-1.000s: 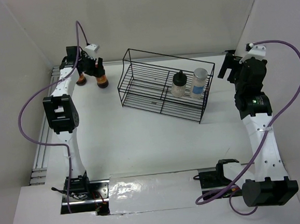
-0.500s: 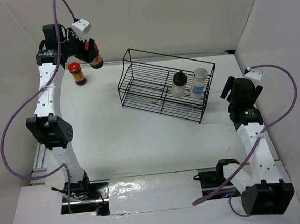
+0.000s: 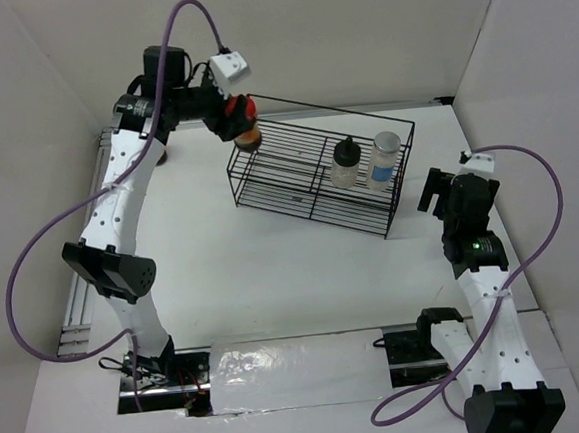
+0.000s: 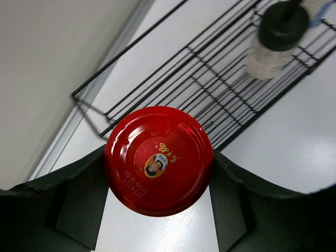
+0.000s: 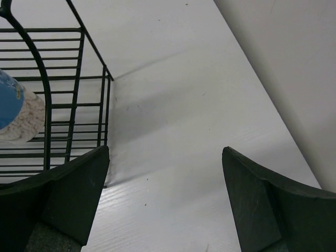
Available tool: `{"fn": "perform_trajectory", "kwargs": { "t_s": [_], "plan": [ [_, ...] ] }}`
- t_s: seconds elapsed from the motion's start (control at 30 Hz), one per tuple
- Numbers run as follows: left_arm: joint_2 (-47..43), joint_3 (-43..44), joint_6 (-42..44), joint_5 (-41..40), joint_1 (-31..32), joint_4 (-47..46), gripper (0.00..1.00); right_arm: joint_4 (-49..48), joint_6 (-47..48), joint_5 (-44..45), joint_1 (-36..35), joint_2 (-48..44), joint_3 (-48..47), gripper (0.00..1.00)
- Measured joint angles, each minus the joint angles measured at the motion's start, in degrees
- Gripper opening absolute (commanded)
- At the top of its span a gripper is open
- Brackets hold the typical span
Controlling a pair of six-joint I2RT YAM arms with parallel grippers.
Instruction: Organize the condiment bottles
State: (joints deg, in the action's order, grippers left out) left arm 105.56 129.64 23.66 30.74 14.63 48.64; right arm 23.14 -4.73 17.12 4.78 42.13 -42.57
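1. Left gripper [image 3: 240, 120]: the jaws stand fairly wide and are clamped on a red-lidded jar [image 4: 158, 160]. In the left wrist view, one dark finger [image 4: 79, 197] presses on each side of the lid. The lid faces the wrist camera and carries a small printed emblem.
2. Position of the held jar: it is carried clear of the table [image 3: 274, 268], at the far left corner of the black wire rack [image 3: 282, 182]. From above it shows against the rack's top rim. Whether it hangs over the inside of the rack or just outside it cannot be told.
3. Right gripper [image 5: 165, 173]: the jaws are spread wide with nothing between them. Only bare white table shows in the gap. It hangs just beside the right end of the rack, apart from it.
4. Rack contents: two bottles stand upright in the right-hand compartment, side by side. The clear bottle with a black cap [image 3: 345, 164] is on the left, and the whitish bottle with a pale cap [image 3: 384, 159] is on the right, nearest the right gripper. The left compartment shows only bare wire.
5. Arms: the left arm reaches far forward along the left side of the table, its purple cable [image 3: 33, 267] looping wide. The right arm is drawn back near the right wall.
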Motion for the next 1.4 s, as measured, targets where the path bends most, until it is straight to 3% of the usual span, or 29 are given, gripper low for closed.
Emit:
{"fn": "perform_trajectory", "kwargs": {
  "t_s": [0.4,0.6,1.17,1.23,1.27,1.33,1.37,1.4],
  "plan": [
    [5.7,2.9,0.0,-3.4,12.9,-3.8,0.0,0.2,1.4,-5.6,0.0,-0.8,0.3,0.95],
    [10.1,2.5,-0.1,-5.3,13.2,-5.5,0.0,0.7,1.7,-5.6,0.0,-2.1,1.0,0.95],
    [12.2,-2.3,-4.6,-3.3,12.8,-7.3,0.01,1.7,2.5,-5.5,0.0,-2.7,1.0,0.96],
    [12.8,-2.3,-4.9,-2.6,12.8,-8.5,0.1,1.9,2.6,-5.5,0.0,-2.7,1.0,0.96],
    [12.9,-2.3,-5.0,-2.5,12.8,-8.8,0.24,2.0,2.7,-5.5,0.0,-2.7,1.0,0.96],
    [13.2,-2.3,-5.3,-2.3,12.8,-9.5,0.36,2.2,2.7,-5.4,0.0,-2.7,1.0,0.96],
    [13.3,-2.3,-5.6,-2.2,12.8,-9.8,0.5,2.3,2.7,-5.4,0.0,-2.7,1.0,0.96],
    [13.4,-2.3,-5.8,-2.1,12.8,-9.9,0.55,2.3,2.7,-5.4,0.0,-2.7,1.0,0.96]
  ]
}}
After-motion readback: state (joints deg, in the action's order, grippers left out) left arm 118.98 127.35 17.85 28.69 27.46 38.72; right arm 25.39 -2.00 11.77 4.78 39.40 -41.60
